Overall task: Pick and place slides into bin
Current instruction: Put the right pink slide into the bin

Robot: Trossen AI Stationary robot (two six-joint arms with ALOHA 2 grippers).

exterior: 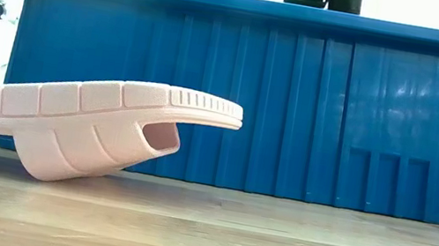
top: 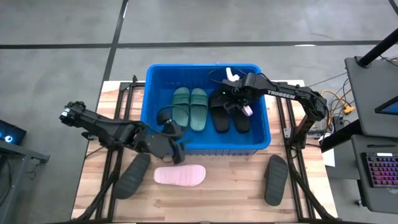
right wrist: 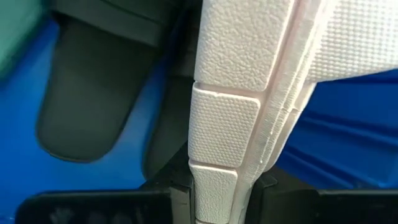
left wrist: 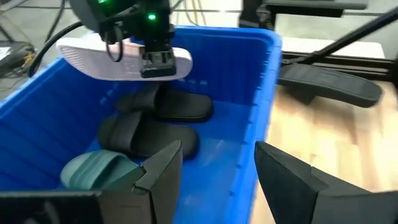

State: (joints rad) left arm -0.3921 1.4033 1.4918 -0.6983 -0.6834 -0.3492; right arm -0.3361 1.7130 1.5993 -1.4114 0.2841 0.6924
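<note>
High view: take the bin [top: 155,74] as your landmark. The right gripper [top: 239,93] hangs inside it, above the black pair [top: 230,115], its fingers clamped on the edge of a pale pink slide [right wrist: 249,93]; the right wrist view shows the textured sole pinched between them. In the left wrist view that pink slide [left wrist: 124,59] is carried roughly level over the black slides. The dark green pair [top: 189,107] lies on the bin floor just beside the black pair. The left gripper [top: 169,132] hangs well above the bin's near wall, with its fingers [left wrist: 165,168] standing apart and nothing between them. Outside the bin, on the table [top: 230,199], you see the second pink slide [top: 180,175] just before the near wall, and two charcoal slides, one [top: 132,175] off the near left corner and one [top: 277,179] off the near right corner. Five slides are thus in or over the bin and three remain out. Judged risks: the hold takes only the sole's edge, so the slide may pivot or slip; if you release it where it hangs, it will likely land across the black pair, not flat, crowding the space for what remains. The left gripper is high above the rim, clear of the wall.
</note>
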